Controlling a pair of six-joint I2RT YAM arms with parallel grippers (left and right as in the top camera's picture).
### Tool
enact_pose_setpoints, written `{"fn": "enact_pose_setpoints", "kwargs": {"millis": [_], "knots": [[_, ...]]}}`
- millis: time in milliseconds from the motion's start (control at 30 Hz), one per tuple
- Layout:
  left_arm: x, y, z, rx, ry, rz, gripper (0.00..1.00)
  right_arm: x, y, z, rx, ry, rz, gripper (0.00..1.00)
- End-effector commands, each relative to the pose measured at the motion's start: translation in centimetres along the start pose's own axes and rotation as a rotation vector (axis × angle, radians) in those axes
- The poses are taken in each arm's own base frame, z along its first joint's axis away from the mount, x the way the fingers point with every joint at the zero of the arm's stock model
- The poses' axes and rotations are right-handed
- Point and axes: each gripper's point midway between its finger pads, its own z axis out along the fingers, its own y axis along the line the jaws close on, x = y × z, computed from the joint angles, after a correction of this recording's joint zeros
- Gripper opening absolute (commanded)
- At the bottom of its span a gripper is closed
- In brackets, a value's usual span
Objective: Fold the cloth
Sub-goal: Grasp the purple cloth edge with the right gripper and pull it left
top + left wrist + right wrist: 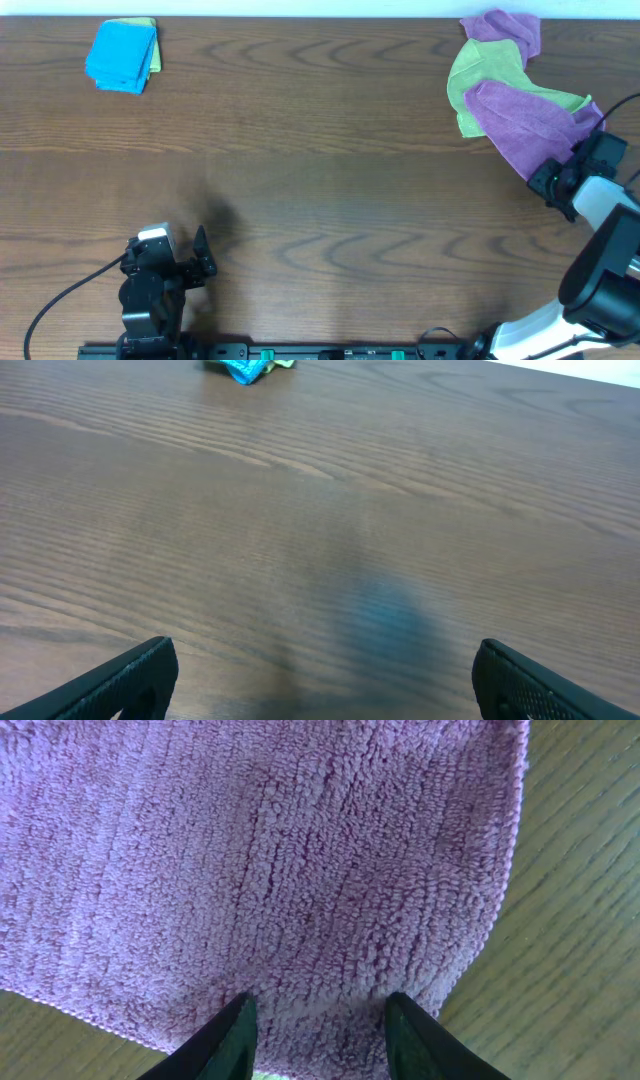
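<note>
A robotics lab workbench: a dark-brown wood-grain tabletop (320,200), with a black robot arm (150,295) and a black-and-white robot arm (605,250) mounted on a black rail (300,352).

The table (300,200) is dark brown, with a wavy wood grain in lighter and darker streaks. The cloth (525,125) is plain lilac. The right wrist view shows its pile as fine ribbed rows of pinkish purple, with an edge in the same shade. The lime-green cloth (480,80) is a flat, unpatterned yellow-green, and the other purple cloth (505,35) is a similar violet. The folded blue cloth (120,55) is bright sky blue, and the yellow-green cloth (154,55) shows as a strip along it. The left gripper (330,685) and right gripper (315,1030) have black fingers. The right arm casing (605,200) is white.
</note>
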Motion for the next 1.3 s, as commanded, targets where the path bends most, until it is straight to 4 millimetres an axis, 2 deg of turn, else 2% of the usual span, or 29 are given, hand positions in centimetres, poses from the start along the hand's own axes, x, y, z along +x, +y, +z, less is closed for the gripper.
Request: {"fn": "enact_pose_setpoints", "kwargs": {"millis": [0,33,200,333,467,567,667,767,800,867,900,1000,1100,1200,1267], "knots": [[0.5,0.0,0.2,0.000,0.007,0.016,0.95,0.2,-0.4,0.7,0.011,0.018,0.004,0.40],[0.5,0.0,0.2,0.000,0.007,0.016,0.95,0.2,-0.4,0.8,0.011,0.018,0.003,0.37],[0.5,0.0,0.2,0.000,0.007,0.016,0.95,0.3,0.1,0.7,-0.017,0.024,0.004,0.04],[0.5,0.0,0.2,0.000,0.007,0.016,0.95,0.6,1.7,0.2,-0.111,0.052,0.005,0.01],[0.5,0.0,0.2,0.000,0.007,0.016,0.95,-0.1,3.3,-2.1,-0.161,0.101,-0.002,0.01],[0.5,0.0,0.2,0.000,0.007,0.016,0.95,-1.9,4.6,-5.2,-0.173,0.086,-0.044,0.01],[0.5,0.0,0.2,0.000,0.007,0.016,0.95,-4.7,6.7,-10.3,-0.204,0.010,-0.138,0.01],[0.5,0.0,0.2,0.000,0.007,0.016,0.95,-7.1,8.9,-15.9,-0.245,-0.104,-0.209,0.01],[0.5,0.0,0.2,0.000,0.007,0.016,0.95,-8.0,10.0,-18.5,-0.268,-0.157,-0.231,0.01],[0.5,0.0,0.2,0.000,0.007,0.016,0.95,-8.7,11.5,-22.1,-0.301,-0.222,-0.261,0.01],[0.5,0.0,0.2,0.000,0.007,0.016,0.96,-8.8,12.8,-24.6,-0.336,-0.261,-0.289,0.01],[0.5,0.0,0.2,0.000,0.007,0.016,0.95,-7.4,17.2,-30.1,-0.476,-0.311,-0.371,0.01],[0.5,0.0,0.2,0.000,0.007,0.016,0.96,-3.1,23.6,-34.7,-0.706,-0.287,-0.512,0.01],[0.5,0.0,0.2,0.000,0.007,0.016,0.95,1.6,28.1,-36.4,-0.818,-0.233,-0.635,0.01],[0.5,0.0,0.2,0.000,0.007,0.016,0.95,4.4,30.1,-37.0,-0.866,-0.195,-0.703,0.01]]}}
